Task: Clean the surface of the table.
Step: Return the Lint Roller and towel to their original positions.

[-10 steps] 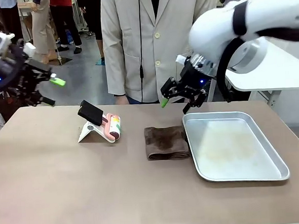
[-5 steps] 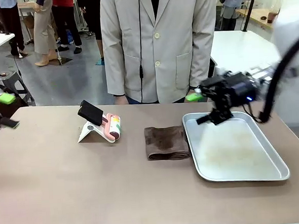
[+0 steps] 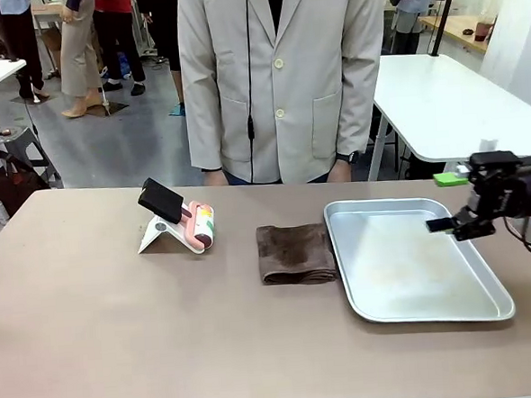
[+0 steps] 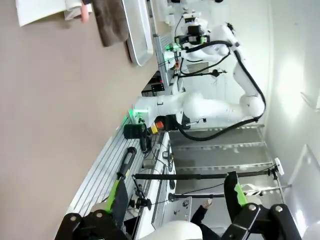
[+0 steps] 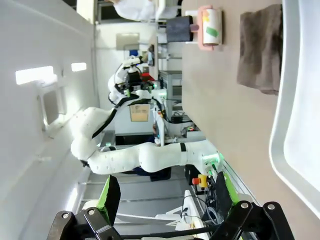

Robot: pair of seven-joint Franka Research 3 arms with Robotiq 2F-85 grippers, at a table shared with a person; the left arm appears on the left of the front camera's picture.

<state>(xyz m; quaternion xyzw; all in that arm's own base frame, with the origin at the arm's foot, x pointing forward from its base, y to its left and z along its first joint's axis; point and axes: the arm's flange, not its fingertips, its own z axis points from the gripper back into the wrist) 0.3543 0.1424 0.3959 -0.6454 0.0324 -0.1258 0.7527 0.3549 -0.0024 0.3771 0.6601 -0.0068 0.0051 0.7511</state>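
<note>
The table [image 3: 147, 332] is a wide brownish-taupe top with a pale front edge. On it lie a folded brown cloth [image 3: 294, 253] at the middle and a pink lint roller [image 3: 198, 225] with a black handle on a white stand. My right gripper [image 3: 446, 201] hovers open at the right edge, beside the tray's far right corner, holding nothing. In the right wrist view its fingers [image 5: 110, 197] stand wide apart, off the table's side. In the left wrist view my left gripper [image 4: 177, 197] is open and empty too, beyond the table's [image 4: 50, 100] edge.
A silver metal tray [image 3: 489, 312] sits bare on the right half of the table. A person in a beige jacket [image 3: 276, 81] stands at the far side, hands at the table edge. A white table [image 3: 439, 89] stands behind on the right, a dark bag [image 3: 3, 183] on the left.
Both arms have pulled back outward. The right gripper swung from the tray's far left corner to the right edge. The left gripper slid out past the picture's left side.
</note>
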